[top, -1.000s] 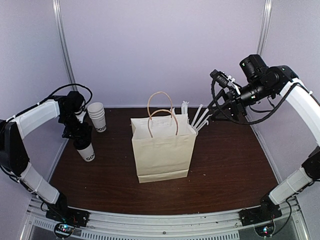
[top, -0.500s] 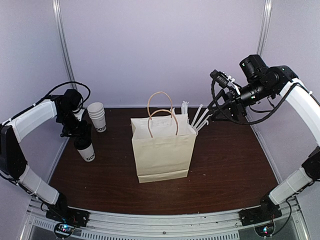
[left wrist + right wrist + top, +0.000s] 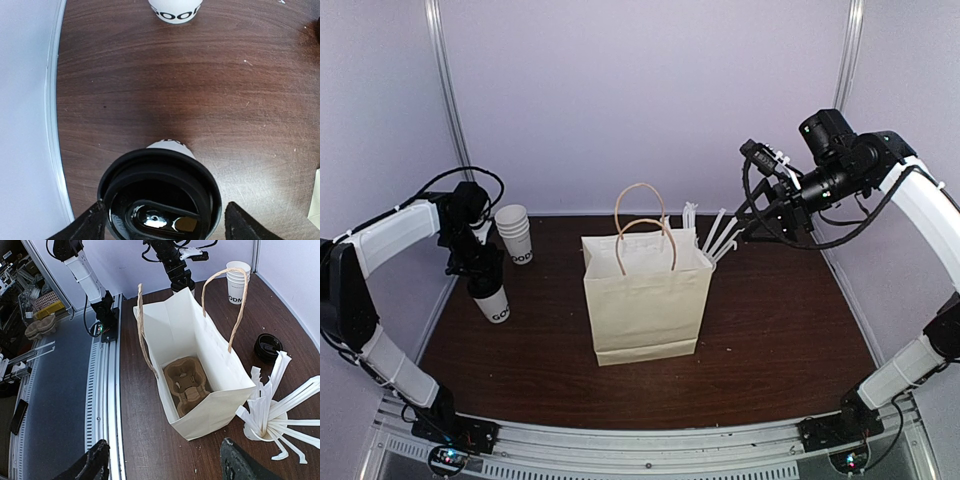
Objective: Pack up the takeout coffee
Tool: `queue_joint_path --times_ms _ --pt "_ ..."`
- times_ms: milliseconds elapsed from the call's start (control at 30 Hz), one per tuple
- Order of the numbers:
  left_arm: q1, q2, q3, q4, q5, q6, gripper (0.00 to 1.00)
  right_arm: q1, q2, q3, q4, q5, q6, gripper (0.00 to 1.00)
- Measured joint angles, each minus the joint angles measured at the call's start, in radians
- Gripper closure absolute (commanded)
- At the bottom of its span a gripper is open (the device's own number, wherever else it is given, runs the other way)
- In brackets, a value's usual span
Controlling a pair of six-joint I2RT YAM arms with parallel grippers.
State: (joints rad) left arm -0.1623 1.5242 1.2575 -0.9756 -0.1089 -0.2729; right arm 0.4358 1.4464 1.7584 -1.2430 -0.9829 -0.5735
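Straddling the takeout coffee (image 3: 160, 200) now: left gripper (image 3: 162, 227) jaws are wide, fingers (image 3: 92, 227) on either side of the black dome lid, with no contact visible and nothing gripped. Cup stands upright on the table (image 3: 200, 90) near its left edge, just in front of the stack of lidless cups (image 3: 515, 232) and well left of the paper bag (image 3: 645, 300). Right gripper (image 3: 165, 460) is also wide and empty, hanging above the bag's far right corner beside the straw cup (image 3: 265, 425), touching neither. Bag is open and the cardboard carrier (image 3: 187, 380) sits at its bottom. Risks as I read it: fingers look level with the lid rather than the cup wall, so closing here could pop the lid or slip off the dome. Go lower and a hard squeeze crushes the paper wall. On transfer, the bag handles (image 3: 235, 305) arch over the opening and could snag the cup. Nothing holds the bag, so a bump could tip or shift it. Missing a carrier well would leave the cup tilted.
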Motion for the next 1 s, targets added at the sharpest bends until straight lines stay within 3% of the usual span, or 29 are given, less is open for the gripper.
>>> queue_joint_path --times_ms 467,667,833,1000 --pt "0.0 -0.043 -0.012 -0.017 0.049 0.002 0.29 0.0 0.0 0.0 0.0 0.0 0.0 0.25" --pt "0.0 -0.112 -0.012 -0.046 0.059 0.005 0.09 0.0 0.0 0.0 0.0 -0.001 0.0 0.24" --pt "0.0 -0.116 -0.012 -0.048 0.011 0.014 0.03 0.0 0.0 0.0 0.0 -0.005 0.0 0.24" --pt "0.0 -0.042 0.002 -0.043 0.035 0.029 0.02 0.0 0.006 0.02 -0.024 -0.004 -0.005 0.24"
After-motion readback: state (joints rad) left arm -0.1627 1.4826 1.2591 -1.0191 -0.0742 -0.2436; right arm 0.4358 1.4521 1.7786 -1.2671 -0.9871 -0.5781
